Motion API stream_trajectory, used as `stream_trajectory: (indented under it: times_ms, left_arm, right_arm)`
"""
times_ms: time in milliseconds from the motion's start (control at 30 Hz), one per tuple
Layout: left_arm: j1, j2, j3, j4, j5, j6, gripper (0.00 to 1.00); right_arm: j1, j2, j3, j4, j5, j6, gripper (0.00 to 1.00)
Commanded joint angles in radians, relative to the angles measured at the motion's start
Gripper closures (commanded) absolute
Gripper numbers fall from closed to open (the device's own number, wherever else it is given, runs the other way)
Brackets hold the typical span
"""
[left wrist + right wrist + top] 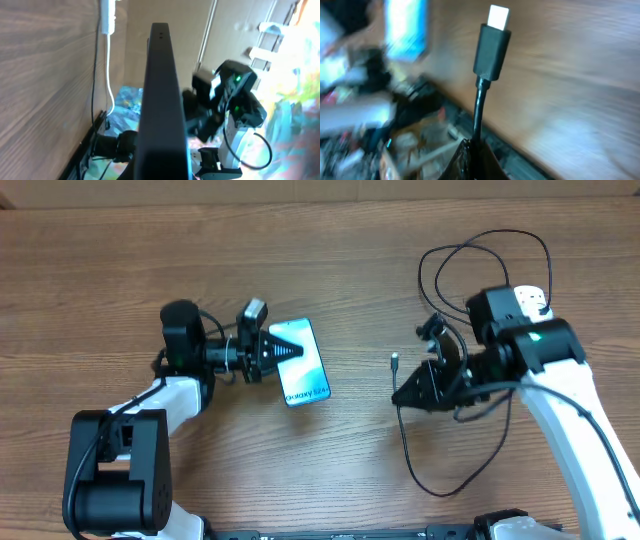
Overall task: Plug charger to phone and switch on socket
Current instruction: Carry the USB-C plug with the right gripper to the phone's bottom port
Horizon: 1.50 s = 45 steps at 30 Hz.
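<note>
Charger point(396, 362) first: we saw the right gripper point(402, 393) pinching the thin black cable just below its small plug tip point(492, 44). The tip stood clear of the fingers with its pale metal end bare. The rest of the charger trailed in loose loops over the table point(120, 260), one loop beyond the right arm and one nearer the robot's base. The phone point(304, 362) was to the left of the tip and apart from it, its blue-teal screen facing the overhead camera. The left gripper point(270, 352) was closed on the phone's left end, and from the left wrist we saw only its dark edge point(160, 100). The phone was held up in the air, clear of the wood. The socket point(530, 300) lay at the far right, mostly hidden under the right arm.
</note>
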<state>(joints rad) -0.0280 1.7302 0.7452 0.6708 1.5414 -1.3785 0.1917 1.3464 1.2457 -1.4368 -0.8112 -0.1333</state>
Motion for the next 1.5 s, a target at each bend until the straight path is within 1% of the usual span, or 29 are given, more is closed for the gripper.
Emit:
stream_trajectory:
  times_ms: [0,100,233,333,400,433,467,567,733,867,933,1000,1067,1167,1267,1467]
  left_arm:
    - [-0.002,0.003,0.094,0.008,0.040,-0.011,0.96]
    - [-0.021,0.003,0.129,0.008,0.039,-0.018,0.96]
    - [-0.067,0.003,0.140,0.008,0.026,-0.045,0.96]
    - [-0.086,0.003,0.140,0.008,0.035,-0.051,0.96]
    - [-0.090,0.003,0.140,0.008,0.039,-0.050,0.96]
    - [-0.090,0.003,0.140,0.008,0.039,-0.050,0.96]
    - [-0.090,0.003,0.140,0.008,0.039,-0.049,0.96]
    - [-0.087,0.003,0.140,0.008,0.039,-0.017,0.96]
    - [-0.075,0.003,0.140,0.008,0.034,-0.005,0.96]
    - [-0.070,0.003,0.140,0.008,0.011,-0.006,0.96]
    - [-0.069,0.003,0.140,0.008,0.012,-0.011,0.96]
    - [-0.069,0.003,0.140,0.008,0.011,-0.028,0.96]
    - [-0.068,0.003,0.140,0.008,0.011,-0.061,0.96]
    - [-0.068,0.003,0.140,0.008,0.016,-0.097,0.96]
    - [-0.068,0.003,0.140,0.008,0.021,-0.096,0.96]
    - [-0.068,0.003,0.140,0.007,0.015,-0.096,0.96]
  right_arm:
    - [0.011,-0.062,0.010,-0.051,-0.257,-0.276,0.96]
    - [0.051,-0.084,0.010,-0.051,-0.283,-0.294,0.96]
    - [0.174,-0.082,-0.004,0.010,-0.278,-0.229,0.96]
    - [0.255,-0.082,-0.010,0.105,-0.178,-0.071,0.96]
    - [0.303,-0.082,-0.010,0.164,-0.023,0.089,0.96]
    - [0.326,-0.082,-0.010,0.183,0.043,0.147,0.96]
    - [0.343,-0.082,-0.010,0.193,0.079,0.175,0.96]
    - [0.383,-0.082,-0.010,0.215,0.105,0.216,0.96]
    - [0.399,-0.082,-0.010,0.255,0.079,0.430,0.96]
    - [0.411,-0.082,-0.011,0.275,-0.048,0.463,0.96]
    - [0.410,-0.082,-0.011,0.277,-0.050,0.505,0.96]
    - [0.411,-0.082,-0.016,0.286,-0.050,0.508,0.96]
    - [0.412,-0.080,-0.024,0.291,-0.027,0.508,0.96]
    - [0.418,-0.072,-0.047,0.290,0.070,0.508,0.96]
    - [0.435,-0.063,-0.056,0.288,0.123,0.508,0.96]
    - [0.474,-0.060,-0.056,0.304,0.143,0.507,0.96]
